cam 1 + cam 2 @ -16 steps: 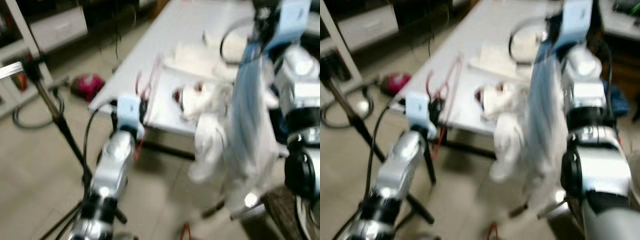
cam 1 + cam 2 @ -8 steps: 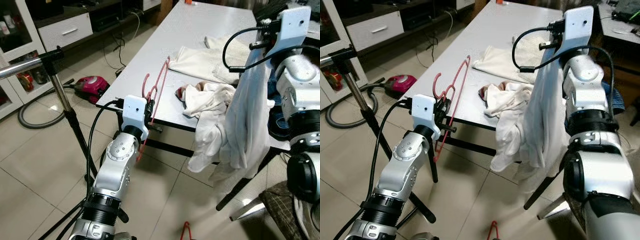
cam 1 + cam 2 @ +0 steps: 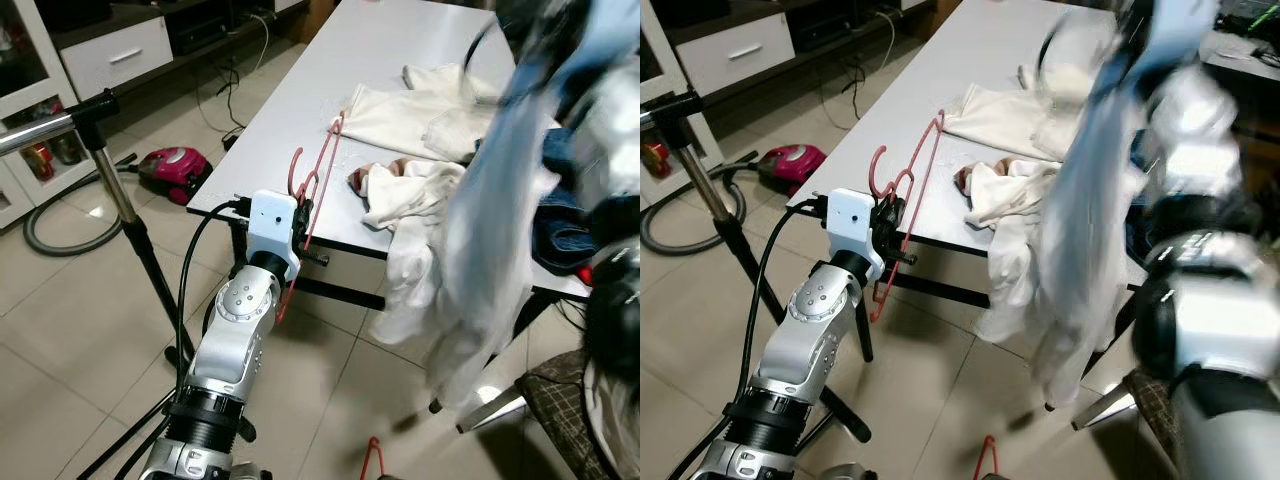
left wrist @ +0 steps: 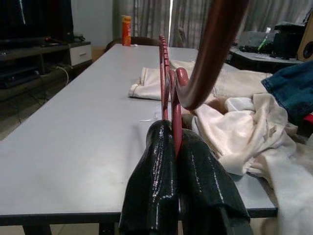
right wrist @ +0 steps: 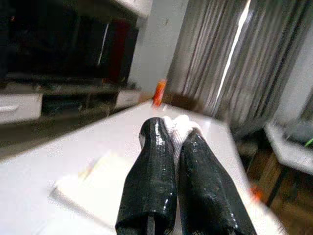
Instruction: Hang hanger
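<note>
The long grey tabletop (image 3: 395,60) serves as the landmark. At its near left edge the left tool (image 4: 177,147) has its two black fingers pressed together on the thin red plastic hanger (image 3: 316,195), which stands upright against that edge with its hook (image 4: 215,44) curving above the fingers. On the tabletop, just right of the hanger, lies a crumpled cream-white garment (image 3: 410,195) that spills over the near edge toward the floor; flat cream cloths (image 3: 400,115) lie farther back, and dark blue jeans (image 4: 293,83) sit at the right side. Above the tabletop's near right corner the right tool (image 5: 177,142) is clamped on a pale white cloth (image 3: 1085,250) (blurred in the head views), which hangs down from it. Left of the tabletop stands a metal rail on a black stand (image 3: 110,170), with a pink-red vacuum cleaner (image 3: 172,168) on the tiled floor near it.
</note>
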Available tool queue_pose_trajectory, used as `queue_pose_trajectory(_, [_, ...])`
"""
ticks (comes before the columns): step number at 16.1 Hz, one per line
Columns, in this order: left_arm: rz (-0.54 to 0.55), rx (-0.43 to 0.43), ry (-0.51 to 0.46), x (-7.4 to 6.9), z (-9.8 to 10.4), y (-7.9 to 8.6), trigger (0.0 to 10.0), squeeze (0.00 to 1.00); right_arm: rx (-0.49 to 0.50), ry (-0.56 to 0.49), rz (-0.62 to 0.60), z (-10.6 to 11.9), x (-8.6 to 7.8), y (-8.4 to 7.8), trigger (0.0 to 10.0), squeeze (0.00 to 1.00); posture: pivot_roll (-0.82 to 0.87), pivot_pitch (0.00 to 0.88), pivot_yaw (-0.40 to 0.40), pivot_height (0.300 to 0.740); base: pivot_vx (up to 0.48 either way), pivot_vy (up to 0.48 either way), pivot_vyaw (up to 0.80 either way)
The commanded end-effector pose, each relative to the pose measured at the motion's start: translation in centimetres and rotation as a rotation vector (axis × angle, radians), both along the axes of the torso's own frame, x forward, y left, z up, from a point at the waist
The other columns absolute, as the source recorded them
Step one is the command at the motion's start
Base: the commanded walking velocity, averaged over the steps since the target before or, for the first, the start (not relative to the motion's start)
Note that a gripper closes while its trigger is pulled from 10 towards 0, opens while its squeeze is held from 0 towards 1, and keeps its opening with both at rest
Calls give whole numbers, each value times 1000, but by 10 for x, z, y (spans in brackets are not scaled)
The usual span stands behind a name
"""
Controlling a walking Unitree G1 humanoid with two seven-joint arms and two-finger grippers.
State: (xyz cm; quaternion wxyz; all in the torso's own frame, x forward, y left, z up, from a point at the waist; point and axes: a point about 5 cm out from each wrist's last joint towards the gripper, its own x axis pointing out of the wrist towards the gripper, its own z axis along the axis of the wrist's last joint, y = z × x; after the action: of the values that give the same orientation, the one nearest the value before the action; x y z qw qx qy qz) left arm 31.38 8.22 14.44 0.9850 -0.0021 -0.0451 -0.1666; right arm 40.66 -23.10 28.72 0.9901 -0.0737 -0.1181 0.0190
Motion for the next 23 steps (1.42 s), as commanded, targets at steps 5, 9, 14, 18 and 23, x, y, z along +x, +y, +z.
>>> queue_pose_trajectory(5, [-41,-22,-28,-1,8,-9,10000,0,-42,-206,-77,72,-9,-18,10000,0,10,0,-22,740,480,0,0])
queue_pose_trajectory(9, [-39,-22,-60,-1,14,-15,10000,0,-129,-308,-99,125,-18,-19,10000,0,4,0,-26,740,480,0,0])
queue_pose_trajectory(14, [-28,-24,-87,0,19,-17,10000,0,-214,-360,-144,168,-28,-18,10000,0,11,0,-30,740,477,0,0])
queue_pose_trajectory(18, [-10,-49,-104,0,25,-18,10000,0,-255,-428,-257,207,-45,-24,10000,0,16,0,-31,740,441,0,0])
queue_pose_trajectory(23, [-20,0,-172,-7,31,-23,10000,0,-550,-407,-485,205,-42,-24,10000,0,56,0,-62,740,0,0,0])
